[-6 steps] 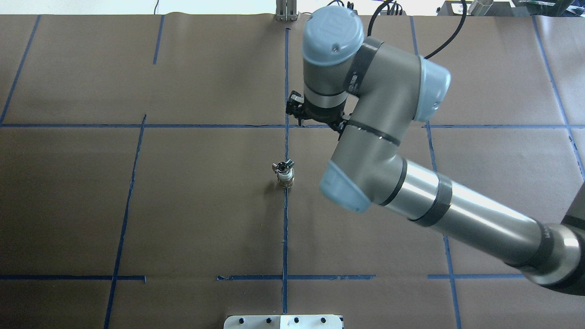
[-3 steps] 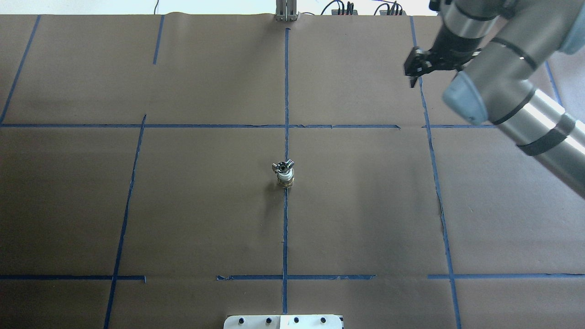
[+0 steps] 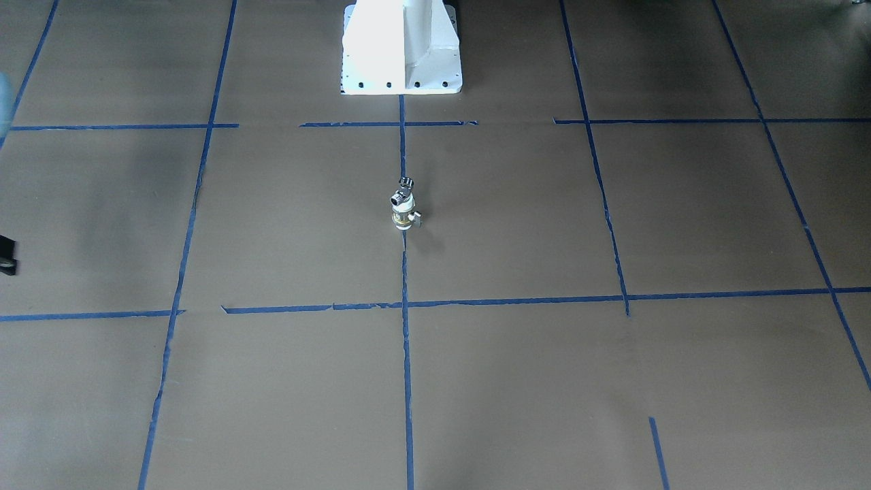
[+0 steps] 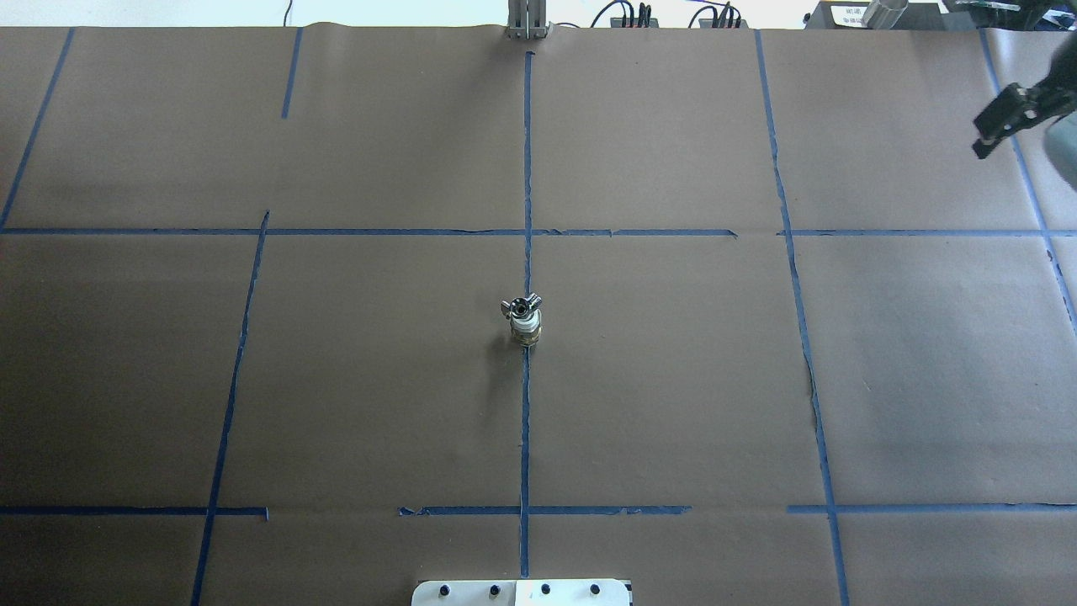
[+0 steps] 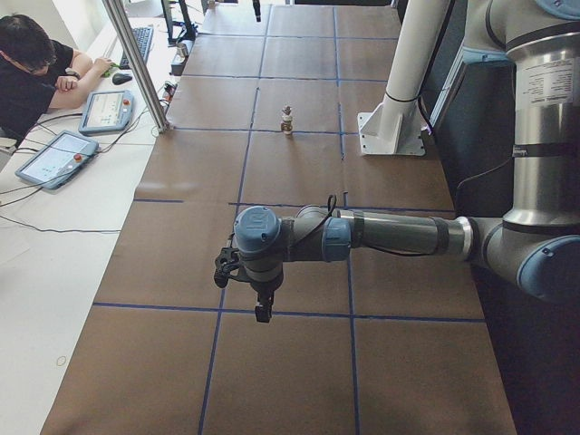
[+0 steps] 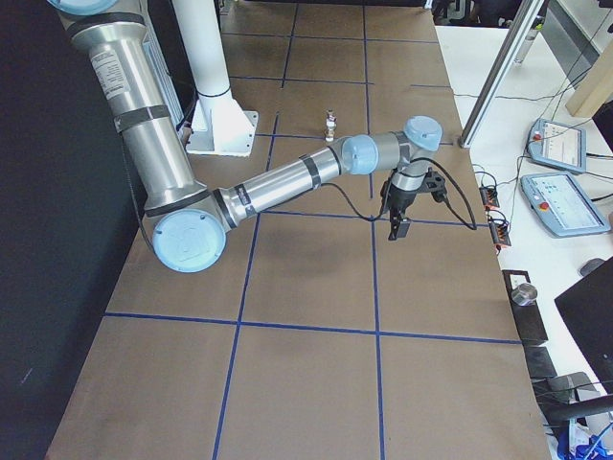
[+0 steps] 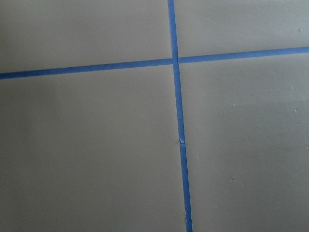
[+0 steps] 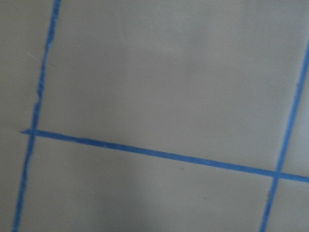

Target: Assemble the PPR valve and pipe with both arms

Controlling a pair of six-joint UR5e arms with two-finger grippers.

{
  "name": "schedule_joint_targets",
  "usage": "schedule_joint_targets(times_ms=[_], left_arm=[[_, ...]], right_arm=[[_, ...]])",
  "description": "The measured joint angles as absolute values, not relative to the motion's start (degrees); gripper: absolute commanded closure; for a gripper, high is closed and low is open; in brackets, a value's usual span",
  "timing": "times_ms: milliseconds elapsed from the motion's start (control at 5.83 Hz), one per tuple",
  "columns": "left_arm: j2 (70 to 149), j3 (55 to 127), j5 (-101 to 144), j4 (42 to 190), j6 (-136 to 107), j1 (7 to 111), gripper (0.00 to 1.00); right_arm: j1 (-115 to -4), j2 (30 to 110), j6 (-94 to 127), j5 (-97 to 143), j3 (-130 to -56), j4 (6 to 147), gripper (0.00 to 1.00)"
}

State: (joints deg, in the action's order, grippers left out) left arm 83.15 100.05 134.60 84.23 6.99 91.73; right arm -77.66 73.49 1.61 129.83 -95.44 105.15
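Observation:
The PPR valve (image 4: 525,331) stands upright at the table's centre on the blue middle tape line, white ends and a brass middle. The chrome pipe (image 4: 521,305) sits on its top end. The pair also shows in the front view (image 3: 403,206), the left view (image 5: 287,119) and the right view (image 6: 330,124). No gripper touches it. My right gripper (image 4: 983,139) hangs at the far right edge, looks open and is empty. My left gripper (image 5: 261,313) hangs low over the paper far from the valve; I cannot tell whether it is open or shut.
Brown paper with a blue tape grid (image 4: 527,168) covers the table. The white pedestal base (image 3: 401,47) stands at the robot's side. A metal post (image 5: 136,63), tablets and a seated operator (image 5: 36,68) are past the far edge. Both wrist views show only paper and tape.
My right arm has swung away from above the centre to the far right edge of the overhead view. The valve and pipe have stayed put.

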Motion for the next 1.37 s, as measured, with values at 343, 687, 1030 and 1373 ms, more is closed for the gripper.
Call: schedule_joint_targets(times_ms=[343,687,1030,1373], left_arm=[[81.43,100.54,134.48,84.31,7.14,91.62,0.0],[80.22,100.85,134.5,84.37,7.17,91.51,0.0],[80.05,100.97,134.6,84.37,7.13,91.5,0.0],[80.04,100.93,134.59,84.38,7.18,91.5,0.0]], right_arm=[[-85.51,86.43,-15.58,130.21,-98.39,103.21,0.0],[-87.2,96.44,-15.43,131.62,-100.73,98.13,0.0],[-87.42,101.68,-7.31,132.32,-101.6,87.96,0.0],[-87.45,103.39,-4.23,132.71,-101.59,82.53,0.0]])
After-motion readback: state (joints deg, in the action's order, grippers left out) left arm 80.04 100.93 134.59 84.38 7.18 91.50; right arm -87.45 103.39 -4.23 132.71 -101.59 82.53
